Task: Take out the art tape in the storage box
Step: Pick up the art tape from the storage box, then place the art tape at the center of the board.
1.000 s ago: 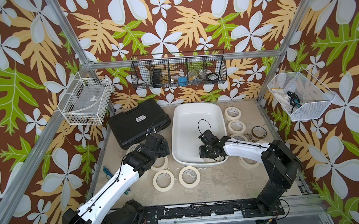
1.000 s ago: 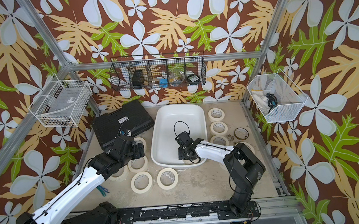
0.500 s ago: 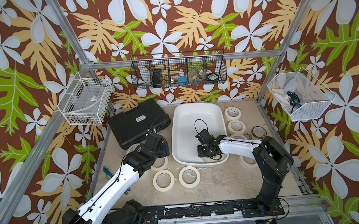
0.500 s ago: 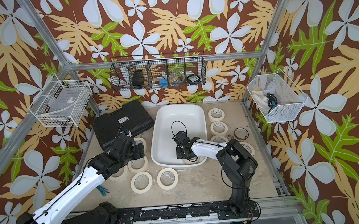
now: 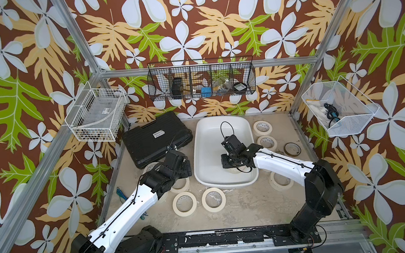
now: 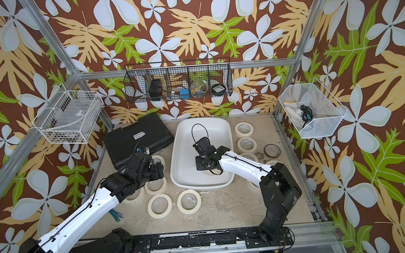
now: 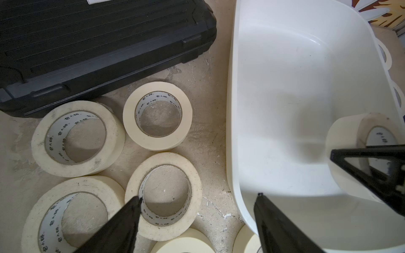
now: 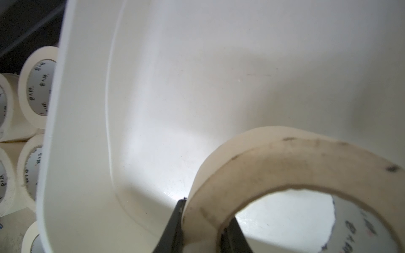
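Note:
The storage box (image 5: 210,141) (image 6: 185,140) is a white tub at the table's middle back. Inside its near end, my right gripper (image 5: 229,165) (image 8: 206,210) is shut on one art tape roll (image 8: 285,157). One finger is on the roll's outer face and the other is inside the ring. The left wrist view shows that roll (image 7: 348,131) tilted in my right gripper's fingers. My left gripper (image 5: 187,169) (image 7: 199,196) hangs open just left of the tub, over loose tape rolls (image 7: 163,192) on the table and holding nothing. In both top views the held roll is mostly hidden by the right gripper.
More tape rolls lie in front of the tub (image 5: 184,203) (image 5: 213,199) and to its right (image 5: 262,127). A black ribbed case (image 5: 156,138) sits at the back left. A dark ring (image 5: 292,149) lies on the right. Wire baskets (image 5: 95,114) (image 5: 201,79) (image 5: 338,107) hang on the walls.
My right gripper has closed onto the tape roll in the tub, and its arm has shifted slightly left. The left arm has not moved.

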Robot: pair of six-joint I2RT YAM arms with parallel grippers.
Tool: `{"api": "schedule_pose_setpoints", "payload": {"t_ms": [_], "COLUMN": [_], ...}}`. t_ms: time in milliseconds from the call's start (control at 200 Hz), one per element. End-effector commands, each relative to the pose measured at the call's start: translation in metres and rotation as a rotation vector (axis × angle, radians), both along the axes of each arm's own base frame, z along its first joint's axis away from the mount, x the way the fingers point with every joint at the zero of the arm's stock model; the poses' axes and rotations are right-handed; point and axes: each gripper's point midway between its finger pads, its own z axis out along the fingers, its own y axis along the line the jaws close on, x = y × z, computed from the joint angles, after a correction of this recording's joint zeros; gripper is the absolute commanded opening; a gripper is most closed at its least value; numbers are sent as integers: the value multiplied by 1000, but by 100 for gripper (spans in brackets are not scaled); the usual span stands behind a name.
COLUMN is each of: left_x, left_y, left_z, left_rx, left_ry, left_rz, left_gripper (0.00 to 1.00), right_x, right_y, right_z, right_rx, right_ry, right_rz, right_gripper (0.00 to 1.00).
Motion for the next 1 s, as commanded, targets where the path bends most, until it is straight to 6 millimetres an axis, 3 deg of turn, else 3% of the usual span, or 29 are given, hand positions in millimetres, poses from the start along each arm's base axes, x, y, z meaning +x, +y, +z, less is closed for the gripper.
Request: {"api": "schedule_pose_setpoints", "payload": {"t_ms": [0,185,400,611,861,996], "left_x": [1,1,1,1,2,2], "left_y": [0,-1,-2,1,2,2], "left_z": [-1,-5,-10,-12,-13,-16], "left_rx": [4,9,9,23,28,30], "left_ry": [0,7,18,16,18,26], "left_rz": [-4,-7,-11,0,9,11], "left_gripper": [84,84,84,84,84,84], "right_x": [-8,-22,-42,-70,-110,-121], "right_y": [-19,-48,-94,-125,-132,-134], "right_z": [20,58,68,47,-7,-31], "right_rx": [-83,-107,-128,-132,-28,-5], "right_ry": [-26,-90,-101,-64,20,54], "right_rz": [17,0,-62,-112,-146,-164], "right_gripper": [9,8,8,8,7,7]}}
